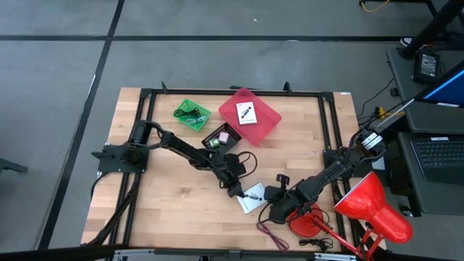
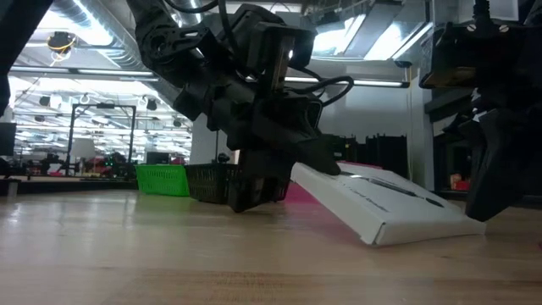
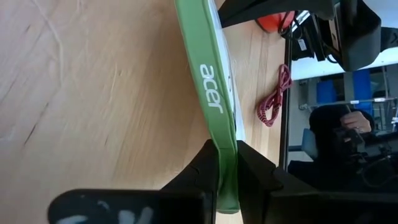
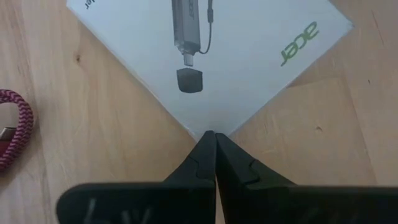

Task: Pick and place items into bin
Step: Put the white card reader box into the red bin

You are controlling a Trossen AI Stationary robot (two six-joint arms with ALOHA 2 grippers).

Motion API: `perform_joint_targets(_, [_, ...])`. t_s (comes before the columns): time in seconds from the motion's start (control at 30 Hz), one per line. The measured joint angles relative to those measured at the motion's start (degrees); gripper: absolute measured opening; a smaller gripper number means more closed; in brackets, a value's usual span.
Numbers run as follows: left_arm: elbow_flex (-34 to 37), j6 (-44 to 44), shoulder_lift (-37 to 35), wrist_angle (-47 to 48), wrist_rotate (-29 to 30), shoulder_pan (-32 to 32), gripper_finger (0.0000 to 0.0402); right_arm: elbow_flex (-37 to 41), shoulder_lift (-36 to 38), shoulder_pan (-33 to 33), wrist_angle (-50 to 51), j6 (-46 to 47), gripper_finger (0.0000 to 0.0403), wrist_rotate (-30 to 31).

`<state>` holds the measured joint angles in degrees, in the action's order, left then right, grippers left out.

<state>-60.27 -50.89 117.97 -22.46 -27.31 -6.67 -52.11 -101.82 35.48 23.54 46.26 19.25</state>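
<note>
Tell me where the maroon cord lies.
In the high view, the maroon cord lies on the table's near edge, right of centre, below the right claw and beside the red lamp's base.

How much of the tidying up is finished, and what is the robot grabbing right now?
One white box already lies in the red bin. The left gripper is pinching the green edge of a second white box, tilting one side off the table. The right gripper, fingers together, sits at that box's corner. The maroon cord lies on the wood, not yet collected.
</note>
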Motion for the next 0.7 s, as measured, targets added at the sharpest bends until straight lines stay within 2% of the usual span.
perform_joint_targets(0.37, [0.0, 1.7, 0.0, -0.3, -0.8, 0.5, 0.0027, -0.3, 2.9, 0.7, -0.1, -2.7, 0.0000, 0.3])
perform_joint_targets(0.7, [0.2, 5.6, -4.7, 4.9, -1.4, 1.2, 0.0022, -0.4, 6.2, 2.3, 4.1, -3.3, 0.0000, 5.2])
